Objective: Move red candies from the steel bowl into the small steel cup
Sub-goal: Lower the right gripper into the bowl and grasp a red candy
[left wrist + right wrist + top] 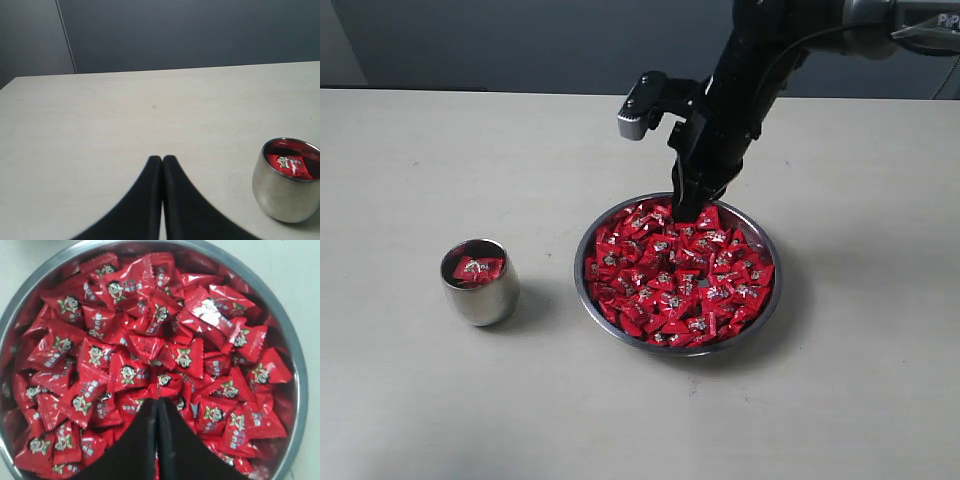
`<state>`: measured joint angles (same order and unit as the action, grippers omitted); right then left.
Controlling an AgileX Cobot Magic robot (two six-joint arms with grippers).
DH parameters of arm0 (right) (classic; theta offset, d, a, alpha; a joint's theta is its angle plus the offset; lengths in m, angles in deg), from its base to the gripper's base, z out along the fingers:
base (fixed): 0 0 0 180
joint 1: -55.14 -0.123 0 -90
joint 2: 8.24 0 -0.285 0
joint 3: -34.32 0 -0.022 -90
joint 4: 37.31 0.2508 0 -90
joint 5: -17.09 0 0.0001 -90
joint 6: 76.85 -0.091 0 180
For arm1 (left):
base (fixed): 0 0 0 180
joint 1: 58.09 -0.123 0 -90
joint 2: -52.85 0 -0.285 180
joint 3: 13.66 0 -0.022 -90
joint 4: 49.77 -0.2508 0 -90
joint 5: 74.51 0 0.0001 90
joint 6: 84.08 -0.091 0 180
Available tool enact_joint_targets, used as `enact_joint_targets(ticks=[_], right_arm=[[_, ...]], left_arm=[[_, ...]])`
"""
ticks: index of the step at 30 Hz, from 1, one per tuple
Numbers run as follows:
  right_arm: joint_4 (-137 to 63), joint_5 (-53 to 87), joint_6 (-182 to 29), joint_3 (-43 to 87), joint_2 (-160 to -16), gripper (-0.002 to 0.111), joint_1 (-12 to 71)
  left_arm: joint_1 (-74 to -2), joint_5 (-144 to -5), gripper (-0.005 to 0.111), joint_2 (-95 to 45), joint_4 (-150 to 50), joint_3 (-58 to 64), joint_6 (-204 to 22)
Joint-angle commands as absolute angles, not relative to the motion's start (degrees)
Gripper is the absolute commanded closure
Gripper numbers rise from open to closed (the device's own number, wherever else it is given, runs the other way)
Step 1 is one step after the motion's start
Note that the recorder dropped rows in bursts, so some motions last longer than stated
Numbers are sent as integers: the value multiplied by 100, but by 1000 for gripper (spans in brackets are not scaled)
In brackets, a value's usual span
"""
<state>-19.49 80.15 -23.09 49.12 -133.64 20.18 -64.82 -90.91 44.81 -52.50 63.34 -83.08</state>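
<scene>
The steel bowl (778, 285) sits right of centre on the table, heaped with red candies (680, 285). My right gripper (685, 212) points down at the far side of the heap. In the right wrist view its black jaws (158, 400) press together, tips above the red candies (145, 347) inside the bowl's rim (295, 355); no candy shows between them. The small steel cup (480, 283) stands left of the bowl with a red candy (478, 268) inside. My left gripper (162, 158) is shut and empty above bare table, apart from the cup (286, 185).
The pale table (410, 400) stretches around both vessels, ending at a dark wall behind. The right arm and its wrist camera (642, 105) lean in from the upper right over the bowl's far side. The left arm is outside the exterior view.
</scene>
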Motion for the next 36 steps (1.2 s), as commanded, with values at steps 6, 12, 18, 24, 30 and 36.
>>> enact_joint_targets(ticks=[6,12,18,24,30,36], right_arm=[[-2595,7790,-3348,4950,-13516,109,1740],[-2530,7890,-3338,4950,-13516,102,1740],[-2530,8087,-3338,4950,-13530,65,1740],[-2493,8075,-3338,4939,-13595,71,1740],[-2400,7995,-3338,4939,-13728,79,1740],[-2398,7967,-3338,4939,-13979,79,1740]], left_arm=[[-6485,-9080,106,4507,-5234,6355,-8297],[-6485,-9080,106,4507,-5234,6355,-8297],[-6485,-9080,106,4507,-5234,6355,-8297],[-6485,-9080,106,4507,-5234,6355,-8297],[-6485,-9080,106,4507,-5234,6355,-8297],[-6485,-9080,106,4507,-5234,6355,-8297]])
